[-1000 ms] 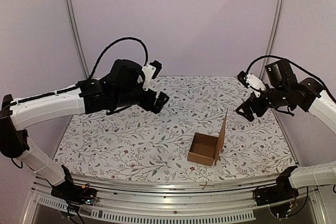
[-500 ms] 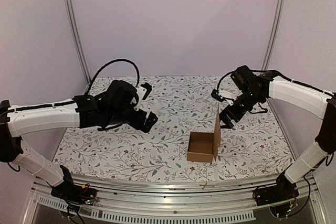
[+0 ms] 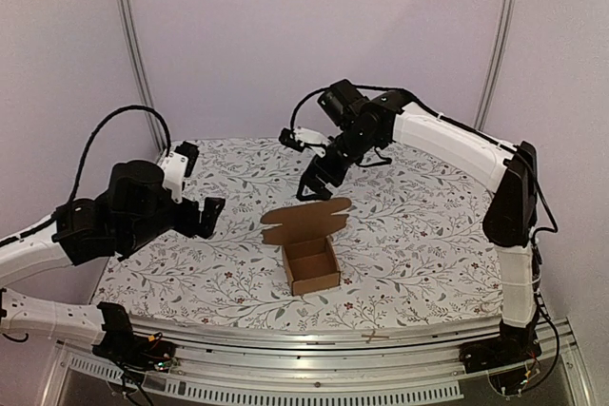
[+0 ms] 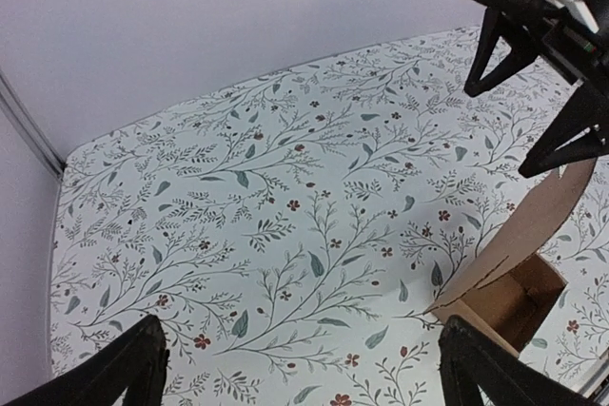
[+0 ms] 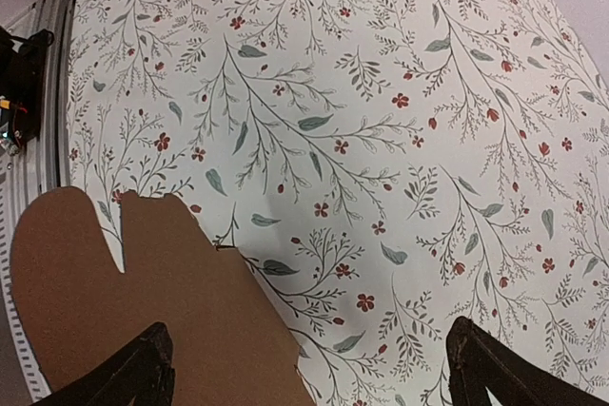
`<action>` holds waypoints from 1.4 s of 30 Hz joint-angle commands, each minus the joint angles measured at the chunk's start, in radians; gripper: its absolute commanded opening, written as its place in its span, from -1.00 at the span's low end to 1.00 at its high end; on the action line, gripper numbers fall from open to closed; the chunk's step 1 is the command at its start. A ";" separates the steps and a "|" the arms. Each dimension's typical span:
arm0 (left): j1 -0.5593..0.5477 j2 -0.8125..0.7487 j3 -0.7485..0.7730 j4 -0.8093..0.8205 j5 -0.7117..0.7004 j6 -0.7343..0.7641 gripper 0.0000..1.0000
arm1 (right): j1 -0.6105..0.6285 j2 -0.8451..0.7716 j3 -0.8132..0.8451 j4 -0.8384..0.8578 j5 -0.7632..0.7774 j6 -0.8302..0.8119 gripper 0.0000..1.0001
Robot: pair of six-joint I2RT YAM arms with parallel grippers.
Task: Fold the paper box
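Paper box (image 3: 314, 268) stands on the tabletop (image 3: 428, 235) with its walls up and the lid flap (image 3: 304, 221) open, leaning back.

Right end effector (image 3: 319, 185): fingers spread, holding nothing, poised just above the flap's far edge. The box body lies below it, to the near side.

Left end effector (image 3: 200, 187): also spread and empty, with the box well off to its right.

Risk noted: nothing braces the box. A downward push on the flap by one arm alone is likely to slide or tip so light a box. The notched tabs (image 5: 67, 235) could then miss their slot and crumple.
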 commanded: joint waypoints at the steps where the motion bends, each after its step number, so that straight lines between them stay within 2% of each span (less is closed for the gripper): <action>1: -0.010 -0.001 -0.051 0.013 0.050 0.041 0.98 | -0.024 -0.054 -0.016 -0.087 0.276 -0.055 0.98; 5: -0.010 0.085 -0.004 -0.015 0.139 0.119 0.82 | 0.010 -0.136 -0.074 -0.049 0.707 -0.149 0.98; 8: -0.010 0.153 0.004 0.037 0.275 0.142 0.64 | 0.009 -0.165 -0.086 -0.037 0.868 -0.209 0.97; 10: -0.012 0.199 0.013 0.084 0.335 0.141 0.55 | -0.017 -0.185 -0.086 -0.035 0.809 -0.207 0.98; 13: -0.012 0.285 0.058 0.102 0.365 0.133 0.38 | -0.072 -0.268 -0.112 -0.028 0.567 -0.149 0.98; 18: -0.013 0.387 0.126 0.070 0.355 0.098 0.16 | -0.078 -0.416 -0.170 -0.062 0.248 -0.153 0.98; 20: -0.016 0.400 0.127 0.066 0.338 0.049 0.11 | -0.065 -0.438 -0.182 -0.096 0.191 -0.149 0.98; 23: -0.055 0.371 0.065 0.120 0.282 -0.034 0.14 | -0.038 -0.465 -0.245 -0.095 0.200 -0.137 0.98; 26: -0.108 0.329 -0.006 0.192 0.242 -0.047 0.17 | -0.021 -0.491 -0.325 -0.073 0.200 -0.136 0.98; 29: -0.123 0.327 -0.023 0.190 0.228 -0.058 0.17 | 0.000 -0.485 -0.357 -0.073 0.197 -0.141 0.97; 42: -0.127 0.335 -0.066 0.225 0.212 -0.076 0.05 | 0.074 -0.318 -0.263 -0.076 0.237 -0.195 0.80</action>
